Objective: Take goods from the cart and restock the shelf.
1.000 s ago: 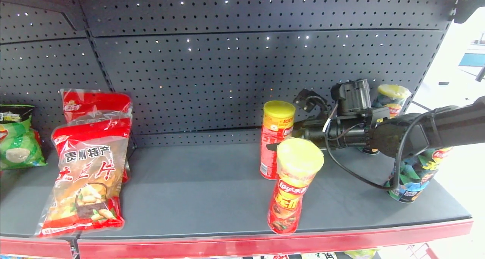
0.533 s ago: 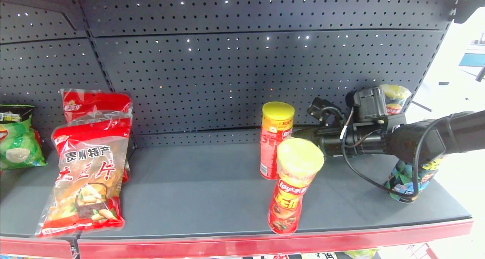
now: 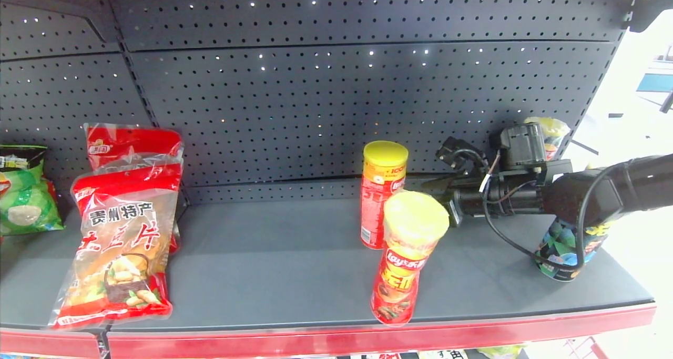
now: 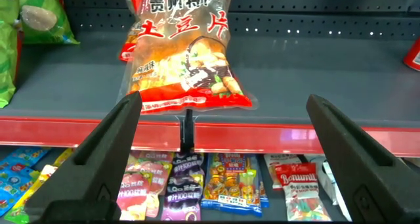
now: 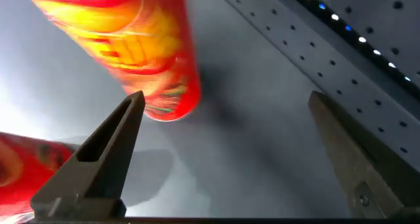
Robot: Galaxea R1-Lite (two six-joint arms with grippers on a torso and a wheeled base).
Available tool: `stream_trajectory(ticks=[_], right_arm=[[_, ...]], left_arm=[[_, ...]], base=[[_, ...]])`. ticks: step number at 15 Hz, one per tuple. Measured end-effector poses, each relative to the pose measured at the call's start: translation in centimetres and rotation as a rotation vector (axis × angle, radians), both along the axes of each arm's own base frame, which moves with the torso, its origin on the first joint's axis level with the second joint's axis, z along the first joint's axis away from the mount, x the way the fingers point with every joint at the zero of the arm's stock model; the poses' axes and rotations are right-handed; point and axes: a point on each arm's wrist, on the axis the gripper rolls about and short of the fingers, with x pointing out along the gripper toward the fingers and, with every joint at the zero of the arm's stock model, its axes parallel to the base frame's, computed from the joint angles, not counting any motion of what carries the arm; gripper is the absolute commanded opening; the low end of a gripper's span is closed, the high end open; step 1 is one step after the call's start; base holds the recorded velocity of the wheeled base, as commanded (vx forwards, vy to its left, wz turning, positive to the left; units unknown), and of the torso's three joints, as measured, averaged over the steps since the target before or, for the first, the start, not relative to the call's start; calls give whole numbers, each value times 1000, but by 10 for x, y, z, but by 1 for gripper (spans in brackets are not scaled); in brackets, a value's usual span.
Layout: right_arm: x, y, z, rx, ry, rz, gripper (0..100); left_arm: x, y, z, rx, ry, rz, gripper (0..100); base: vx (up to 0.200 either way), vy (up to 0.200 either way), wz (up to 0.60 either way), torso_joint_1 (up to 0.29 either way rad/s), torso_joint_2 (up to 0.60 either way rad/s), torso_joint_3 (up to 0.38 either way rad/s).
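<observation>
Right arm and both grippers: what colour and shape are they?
The right arm is black and tube-shaped, with a black box on its wrist and a loose black cable looping underneath. The right gripper and left gripper have dark, tapered, wedge-shaped fingers.

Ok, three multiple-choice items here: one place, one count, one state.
1. Where is the right gripper? A. far left B. just right of the rear can C. low, near the floor
2. Red cans on the shelf? A. one B. two C. four
3. The right gripper is: A. open, empty B. shut on a can C. shut, empty
Answers: B, it sits beside the rear can; B, rear can plus front can; A, fingers spread, nothing between.
</observation>
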Motion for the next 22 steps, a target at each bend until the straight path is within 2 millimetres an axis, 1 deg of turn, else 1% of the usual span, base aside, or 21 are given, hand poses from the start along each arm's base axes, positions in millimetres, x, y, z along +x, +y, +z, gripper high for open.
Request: stream_trajectory(ticks=[4,8,12,19,22], right_arm=[[7,1,-8,-16,10,-22,100],[13,9,-11,-15,9,-8,100],[13,16,-14,-16,21,11,100],[10,17,-15,1,35,45,100],[8,22,-14,8,35,68,100]], left_arm=[[0,0,0,0,0,0,100],[0,0,0,0,0,0,100],[0,0,0,0,0,0,100],[0,0,0,0,0,0,100],[0,0,0,0,0,0,100]], base=[[0,0,0,0,0,0],[0,0,0,0,0,0],[0,0,0,0,0,0],[0,0,0,0,0,0],[0,0,0,0,0,0]])
